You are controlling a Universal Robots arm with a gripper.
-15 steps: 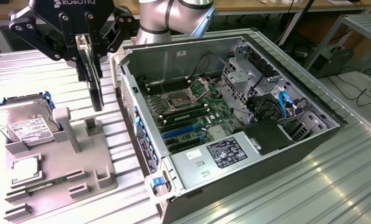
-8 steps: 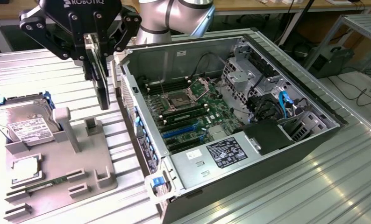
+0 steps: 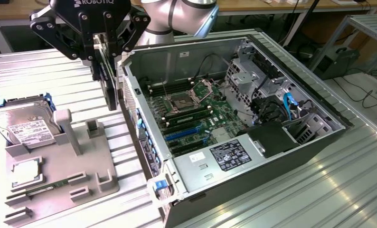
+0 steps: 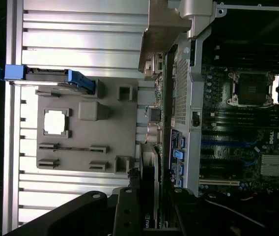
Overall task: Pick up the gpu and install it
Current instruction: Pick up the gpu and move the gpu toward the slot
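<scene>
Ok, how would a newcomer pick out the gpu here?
Find the open computer case. Just outside its wall, toward the grey tray, hangs the gripper. The gpu is the thin dark card clamped upright in it, unlike the silver, white-labelled hard drive standing in the tray.

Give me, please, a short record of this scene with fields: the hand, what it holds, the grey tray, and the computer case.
hand: the hand is shut on the gpu, up above the table
gpu: the gpu hangs upright on its edge between the tray and the case, not in any slot
tray: the tray holds a hard drive, a processor and a memory stick
case: the case lies on its side, open, with the motherboard exposed
</scene>
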